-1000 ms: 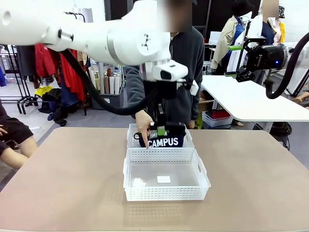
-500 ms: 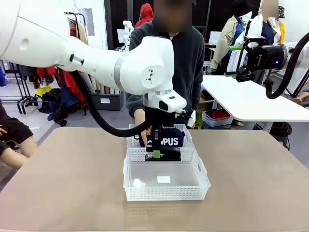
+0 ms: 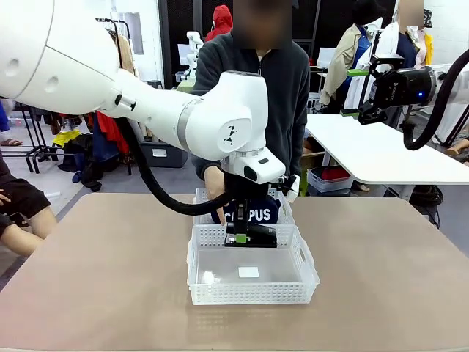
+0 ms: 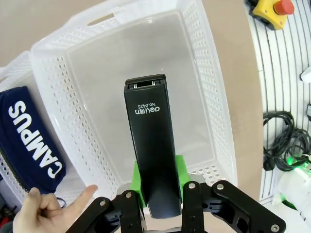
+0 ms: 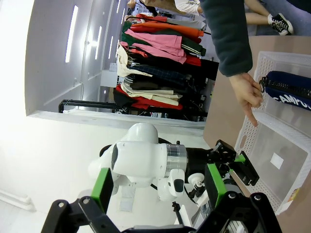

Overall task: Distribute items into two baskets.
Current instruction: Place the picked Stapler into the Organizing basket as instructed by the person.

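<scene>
The left gripper [image 4: 160, 194] clamps a black stapler [image 4: 150, 145] marked "deli No.0425", held over the near basket [image 3: 304, 275], a white plastic tray with lattice walls. The navy soft pouch [image 3: 256, 213], lettered "CAMPUS" in white, sits in the far basket [image 3: 199, 198]. The right gripper [image 5: 158, 187] hangs spread, holding nothing

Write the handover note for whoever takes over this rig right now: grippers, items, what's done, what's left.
Left gripper: shut on the stapler, held over the near basket, not yet released.
Right gripper: open, holding nothing, raised off to the side.
Pouch: in the far basket; the person's hand points beside it.
Done: pouch placed.
Left: lower the stapler into the near basket, open, withdraw.
</scene>
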`<state>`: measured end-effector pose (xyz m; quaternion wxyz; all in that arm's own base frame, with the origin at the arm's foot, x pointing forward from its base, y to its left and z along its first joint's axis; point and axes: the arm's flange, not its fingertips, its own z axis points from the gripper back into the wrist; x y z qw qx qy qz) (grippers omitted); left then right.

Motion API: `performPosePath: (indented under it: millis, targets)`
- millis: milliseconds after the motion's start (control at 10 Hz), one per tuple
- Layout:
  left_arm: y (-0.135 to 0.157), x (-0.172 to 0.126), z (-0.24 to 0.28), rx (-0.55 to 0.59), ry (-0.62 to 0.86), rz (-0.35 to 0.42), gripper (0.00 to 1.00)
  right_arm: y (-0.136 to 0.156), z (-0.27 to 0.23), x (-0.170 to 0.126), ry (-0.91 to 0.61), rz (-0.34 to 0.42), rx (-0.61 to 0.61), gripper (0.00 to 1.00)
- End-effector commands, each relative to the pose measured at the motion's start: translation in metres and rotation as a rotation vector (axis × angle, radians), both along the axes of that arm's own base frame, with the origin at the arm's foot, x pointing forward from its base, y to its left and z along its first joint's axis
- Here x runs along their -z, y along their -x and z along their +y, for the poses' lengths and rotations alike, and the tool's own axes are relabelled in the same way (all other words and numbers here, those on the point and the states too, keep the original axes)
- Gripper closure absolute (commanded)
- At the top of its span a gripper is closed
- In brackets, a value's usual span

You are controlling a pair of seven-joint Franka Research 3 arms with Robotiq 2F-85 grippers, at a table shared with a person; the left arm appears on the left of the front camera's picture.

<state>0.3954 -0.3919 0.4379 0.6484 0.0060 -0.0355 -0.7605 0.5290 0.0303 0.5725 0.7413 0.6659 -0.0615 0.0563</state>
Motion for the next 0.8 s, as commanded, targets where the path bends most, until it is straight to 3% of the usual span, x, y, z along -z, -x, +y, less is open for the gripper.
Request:
performPosePath:
  millis: [0, 200, 300, 700]
  targets:
    - [0.002, -0.004, 0.002, -0.001, -0.009, 0.004, 1.0, 0.001, 0.0, -0.002, -0.004, -0.004, 0.001, 0.0]
    - [0.0, 0.0, 0.0, 0.0, -0.004, 0.004, 1.0, 0.001, 0.0, -0.002, -0.004, -0.004, 0.001, 0.0]
    - [0.007, -0.004, -0.008, 0.018, -0.053, -0.039, 1.0, 0.001, 0.0, -0.002, -0.004, -0.004, 0.001, 0.0]
    - [-0.02, 0.024, -0.019, -0.137, -0.071, -0.006, 1.0, 0.001, 0.0, -0.002, -0.004, -0.004, 0.001, 0.0]
